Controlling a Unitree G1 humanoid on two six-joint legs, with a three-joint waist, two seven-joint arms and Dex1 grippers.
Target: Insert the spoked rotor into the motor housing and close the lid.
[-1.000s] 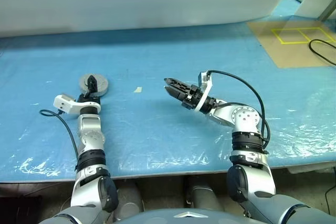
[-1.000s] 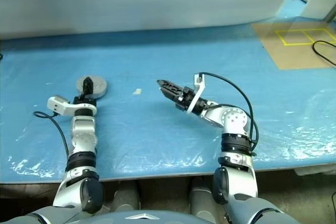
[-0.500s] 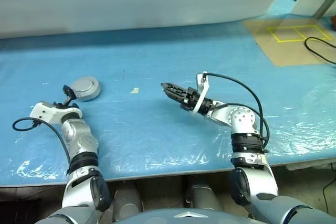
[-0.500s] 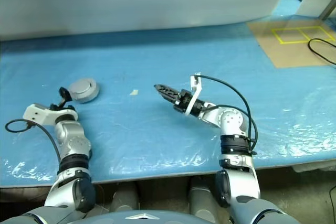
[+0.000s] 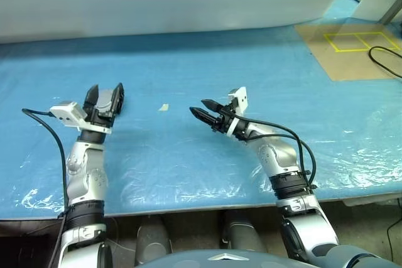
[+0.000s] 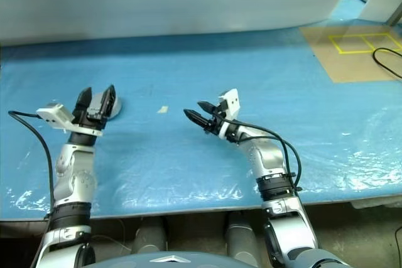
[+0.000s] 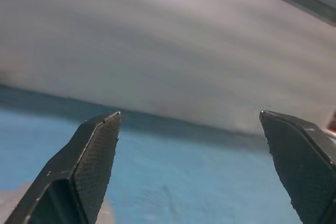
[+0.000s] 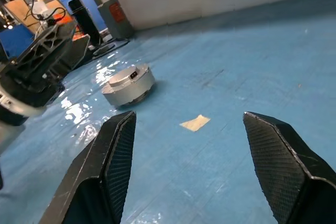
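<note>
Left gripper (image 5: 105,94) has lifted off the motor housing (image 8: 128,83), fingers spread, empty. Right gripper (image 5: 202,109) has rolled, also spread, empty. Housing sits lidded on the worktop (image 5: 188,155), at 9 o'clock from the right gripper, mostly hidden behind the left gripper in the head views.

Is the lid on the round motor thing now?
Yes: the lid sits flat on the motor housing, plain grey side up.
</note>
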